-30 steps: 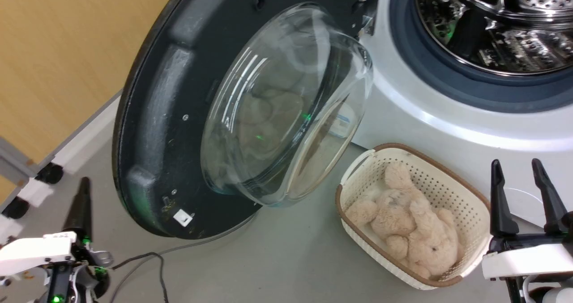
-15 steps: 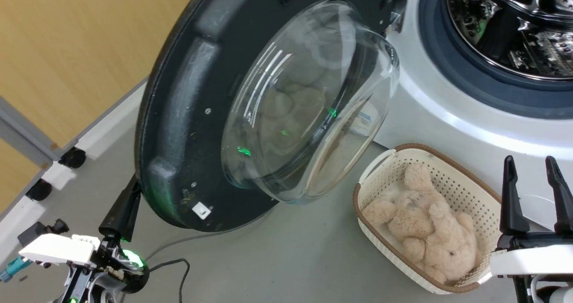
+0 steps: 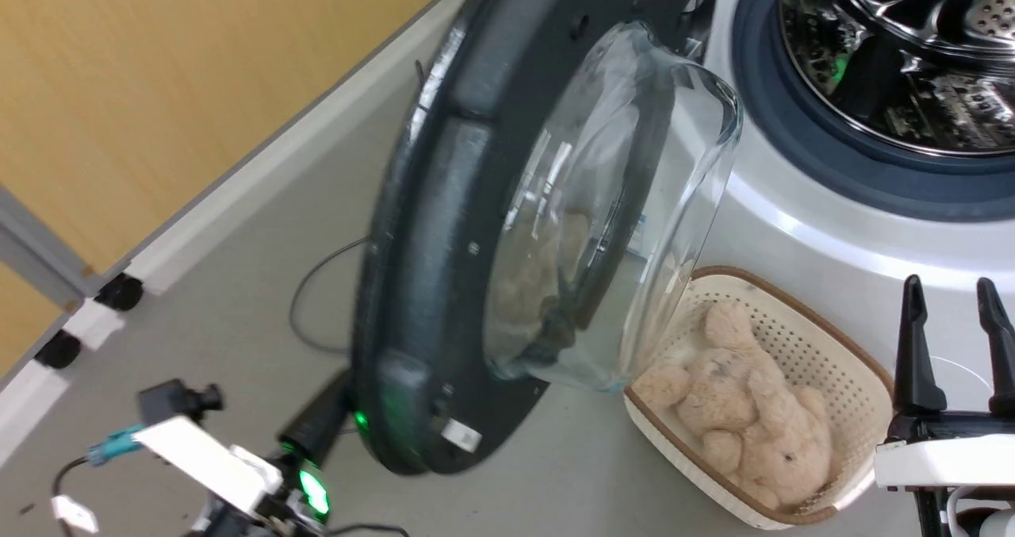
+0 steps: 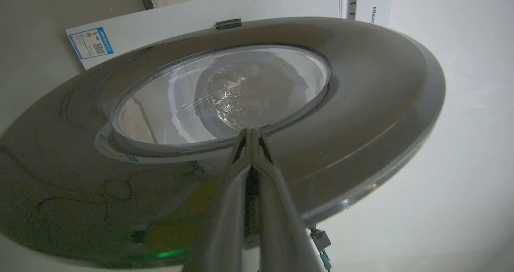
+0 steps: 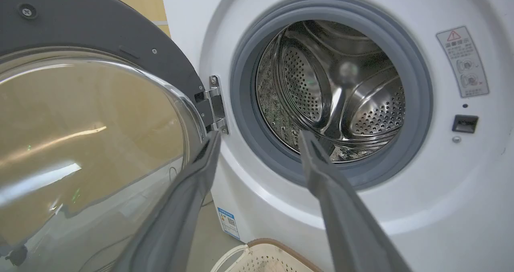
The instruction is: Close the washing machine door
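Observation:
The washing machine door (image 3: 428, 283) stands half swung and nearly edge-on, its matte inner side and clear glass bowl (image 3: 618, 204) facing the washing machine (image 3: 793, 228). The steel drum (image 3: 912, 61) is uncovered inside the blue-grey ring. My left gripper (image 3: 337, 394) is low behind the door's bottom edge. In the left wrist view its fingers are shut together, and the gripper (image 4: 251, 131) touches the door's glossy outer face (image 4: 361, 103) just below the window. My right gripper (image 3: 955, 291) stands open at the lower right, apart from the door. In the right wrist view this gripper (image 5: 259, 133) points at the drum (image 5: 333, 87) and the hinge.
A white basket (image 3: 852, 354) holding a beige plush bear (image 3: 753, 410) sits on the floor against the washer, right beside the glass bowl. A cable (image 3: 305, 291) lies on the grey floor behind the door. A wooden wall (image 3: 158, 85) and a castered frame (image 3: 119, 291) lie left.
The door has swung from wide open toward the washer and now shows nearly edge-on. My left gripper moved in behind its lower edge. The head camera shifted too. The right gripper stays open.

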